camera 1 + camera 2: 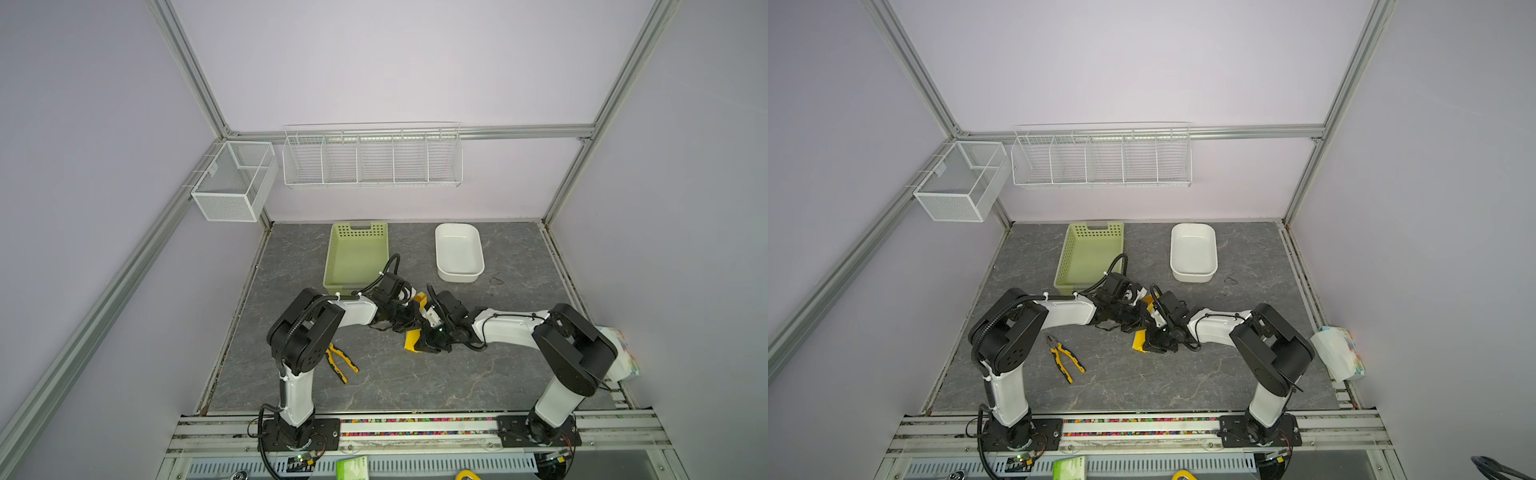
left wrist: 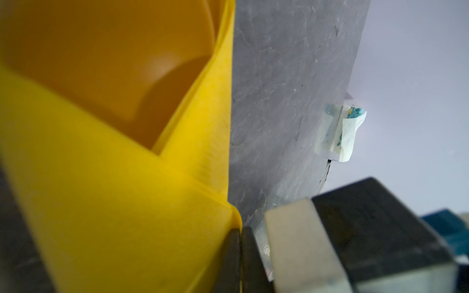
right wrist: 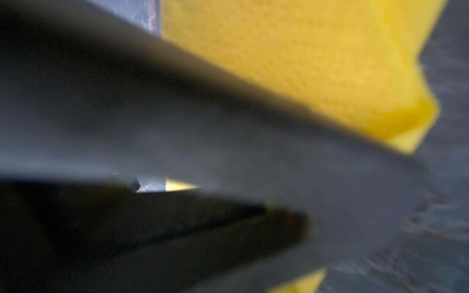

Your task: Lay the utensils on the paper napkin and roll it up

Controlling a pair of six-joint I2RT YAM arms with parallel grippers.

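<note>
A: Yellow paper napkin [image 1: 412,341], rolled, lies mid-table between the two wrists in both top views. Behind it stand a pale green perforated basket [image 1: 332,257] and a glossy white tub [image 1: 439,249], floors bare.
B: Left wrist?
A: The left gripper [image 2: 239,253] is clamped on the napkin's curled edge. There's orange-brown shade inside the curl.
B: Right wrist?
A: Blurred. The right gripper [image 3: 291,210] is closed, with yellow paper at its seam.

Both top views high, looking down, wrist views close on napkin [image 2: 114,215]
</note>
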